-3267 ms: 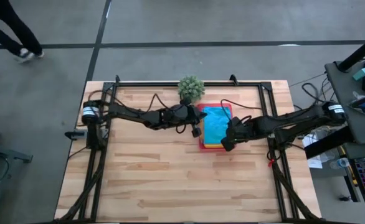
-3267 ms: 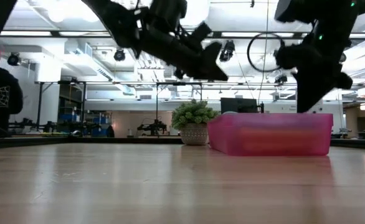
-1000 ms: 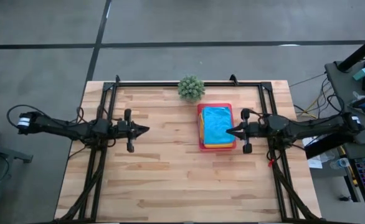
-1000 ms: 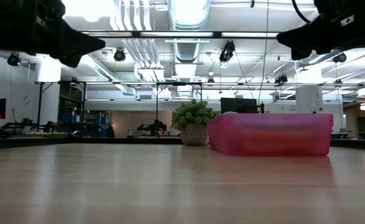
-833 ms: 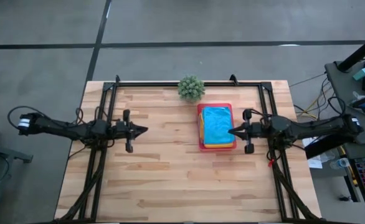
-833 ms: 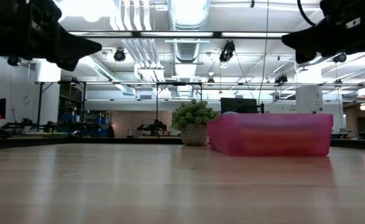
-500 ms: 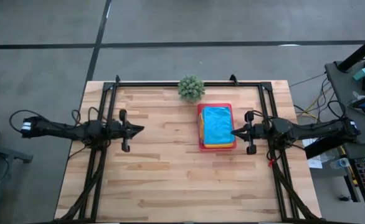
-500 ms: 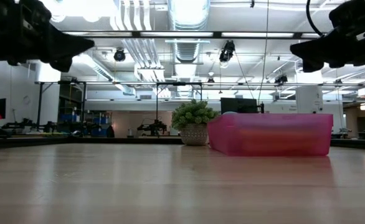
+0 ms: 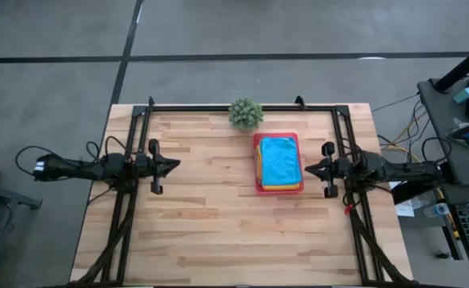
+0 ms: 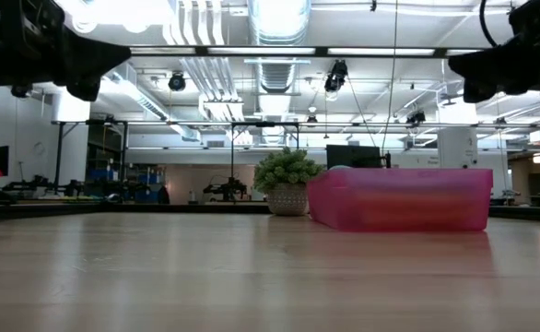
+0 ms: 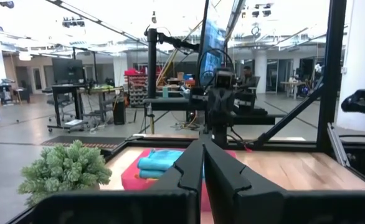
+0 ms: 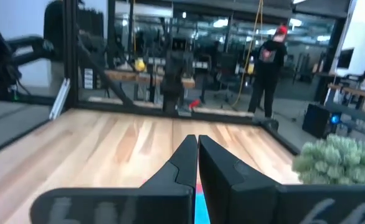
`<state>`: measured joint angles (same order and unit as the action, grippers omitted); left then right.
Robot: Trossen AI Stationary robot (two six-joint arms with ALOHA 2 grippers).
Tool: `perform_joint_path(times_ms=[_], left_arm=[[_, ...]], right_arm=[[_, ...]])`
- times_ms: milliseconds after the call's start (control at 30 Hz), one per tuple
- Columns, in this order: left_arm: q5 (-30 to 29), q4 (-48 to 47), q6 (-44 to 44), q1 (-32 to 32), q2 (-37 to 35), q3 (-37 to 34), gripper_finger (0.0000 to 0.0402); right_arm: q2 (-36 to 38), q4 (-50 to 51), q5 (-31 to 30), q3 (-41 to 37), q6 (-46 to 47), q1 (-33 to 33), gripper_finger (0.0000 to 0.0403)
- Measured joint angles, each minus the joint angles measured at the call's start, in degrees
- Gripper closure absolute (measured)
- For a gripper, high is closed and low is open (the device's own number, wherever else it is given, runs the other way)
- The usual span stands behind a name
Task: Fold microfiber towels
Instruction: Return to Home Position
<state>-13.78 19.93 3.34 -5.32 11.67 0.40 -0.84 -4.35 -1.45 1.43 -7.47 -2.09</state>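
Looking down from the high view, I see the turquoise blue microfiber towel (image 9: 278,159) folded into a neat rectangle, its long sides running from the bench's near edge toward its far edge. It is the top layer in the pink translucent rectangular bin (image 9: 278,135). Its surface is smooth and flat, with no loose corner hanging over the rim. A strip of a yellow towel (image 9: 281,186) shows beneath it at the end facing the near edge. I cannot make out how many cloths lie lower in the pile.

The bin stands on the pale wooden bench (image 9: 218,224), right of the middle and close to the far edge. The small spiky green potted plant (image 9: 246,113) sits just beside the bin's far left corner, right at the far edge.

My left gripper (image 9: 174,164) hangs above the bench near the left edge, pointing toward the bin and well apart from it. In the left wrist view its fingers (image 11: 223,168) are pressed together with nothing between them, and the blue towel shows beyond them as a soft rounded fold.

My right gripper (image 9: 306,169) hangs near the right edge, its tip just beside the bin's right wall and clear of the cloth. Its fingers (image 12: 217,158) are also together and hold nothing. In the low view both grippers float high above the bench top.
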Motion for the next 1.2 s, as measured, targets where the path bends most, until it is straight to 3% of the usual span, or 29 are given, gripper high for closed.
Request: perform_joint_path(times_ms=[367, 567, 700, 833, 1200], left_arm=[[-0.59, -0.05, 0.23, 0.02, -0.15, -0.07, 0.0401], [-3.93, 0.03, 0.25, 0.06, 1.66, -0.09, 0.0401], [-4.02, 0.03, 0.28, 0.07, 2.58, -0.11, 0.0401], [-4.11, 0.06, 0.28, 0.07, 3.49, -0.11, 0.0401], [-4.11, 0.09, 0.28, 0.04, 5.27, -0.15, 0.0401]], right_arm=[[0.28, 3.22, 2.09, -0.70, 0.75, 0.00, 0.0394], [-0.76, 3.43, 0.05, -0.70, 3.98, 0.26, 0.0394], [-1.99, 3.51, -0.03, -0.70, 6.38, 0.26, 0.0394], [-3.56, 3.56, -0.02, -0.70, 2.24, 0.26, 0.0394], [-4.57, 3.53, -0.05, -0.71, 7.77, 0.26, 0.0394]])
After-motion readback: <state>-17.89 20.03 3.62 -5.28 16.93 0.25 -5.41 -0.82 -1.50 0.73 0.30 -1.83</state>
